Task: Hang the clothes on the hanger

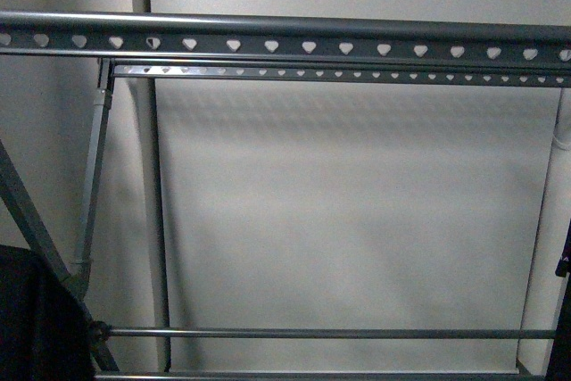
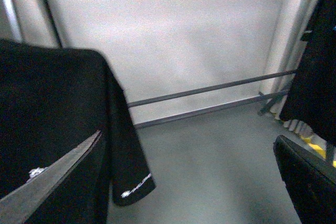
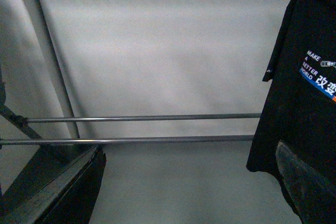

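Right wrist view: on the black T-shirt (image 3: 302, 124) we read "MAKE BETTER WORLD" in white capitals, stacked on three lines. Just below, on a blue stripe (image 3: 316, 84), there are white Chinese characters. We make out 改变; the rest is cut by the frame edge. A small white mark (image 3: 268, 70) on its sleeve is not legible.

Left wrist view: white print on a black sleeve hem (image 2: 134, 187) is too blurred to read.

Front view: nothing legible.

I'm in a bare indoor laundry corner: grey metal drying rack (image 1: 285, 37) across the frame's top, plain white wall (image 1: 357, 211) behind.
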Controlling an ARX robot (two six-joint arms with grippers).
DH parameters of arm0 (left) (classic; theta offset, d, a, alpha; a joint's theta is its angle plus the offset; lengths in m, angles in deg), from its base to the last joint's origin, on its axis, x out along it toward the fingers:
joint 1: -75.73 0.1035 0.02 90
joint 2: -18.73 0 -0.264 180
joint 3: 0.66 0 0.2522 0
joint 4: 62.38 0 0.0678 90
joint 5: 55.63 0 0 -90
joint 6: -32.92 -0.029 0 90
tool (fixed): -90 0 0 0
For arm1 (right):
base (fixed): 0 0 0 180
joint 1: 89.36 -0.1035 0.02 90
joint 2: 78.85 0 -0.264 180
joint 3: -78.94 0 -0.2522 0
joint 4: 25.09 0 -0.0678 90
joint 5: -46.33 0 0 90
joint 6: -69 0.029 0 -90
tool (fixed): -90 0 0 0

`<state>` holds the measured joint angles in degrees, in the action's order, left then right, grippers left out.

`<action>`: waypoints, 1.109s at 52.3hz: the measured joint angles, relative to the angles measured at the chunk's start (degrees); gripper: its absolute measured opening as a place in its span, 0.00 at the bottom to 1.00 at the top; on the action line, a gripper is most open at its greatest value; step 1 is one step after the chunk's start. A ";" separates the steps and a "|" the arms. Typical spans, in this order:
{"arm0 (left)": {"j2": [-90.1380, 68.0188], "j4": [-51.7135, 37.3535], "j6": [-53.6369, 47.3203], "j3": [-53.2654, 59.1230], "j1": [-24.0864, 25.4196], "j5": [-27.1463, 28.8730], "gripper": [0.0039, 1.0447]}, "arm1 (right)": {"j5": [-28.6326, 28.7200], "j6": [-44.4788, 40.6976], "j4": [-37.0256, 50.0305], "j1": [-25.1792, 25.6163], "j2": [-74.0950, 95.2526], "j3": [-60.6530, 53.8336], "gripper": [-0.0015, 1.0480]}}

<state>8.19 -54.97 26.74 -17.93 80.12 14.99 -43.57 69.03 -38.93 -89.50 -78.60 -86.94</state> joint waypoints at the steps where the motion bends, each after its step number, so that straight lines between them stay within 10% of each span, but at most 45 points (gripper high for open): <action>1: -2.62 -1.70 0.09 -1.22 -0.02 0.11 0.94 | -0.04 0.00 0.00 0.00 0.00 0.00 0.93; 23: -64.35 9.11 46.73 -47.67 1.55 32.94 0.94 | -0.09 0.00 0.00 0.00 0.00 0.00 0.93; 33: -75.95 14.34 56.33 -59.43 2.43 36.98 0.93 | -0.09 0.00 0.00 0.00 0.00 0.00 0.93; 52: -77.09 12.98 55.95 -55.58 5.86 33.48 0.12 | -0.07 0.00 0.00 0.00 0.00 0.00 0.93; 58: -70.53 12.41 52.57 -49.72 4.90 26.64 0.03 | -0.09 0.00 0.00 0.00 0.00 0.00 0.93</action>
<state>-62.34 -42.56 79.31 -67.65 85.01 41.63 -43.66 69.03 -38.93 -89.50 -78.60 -86.94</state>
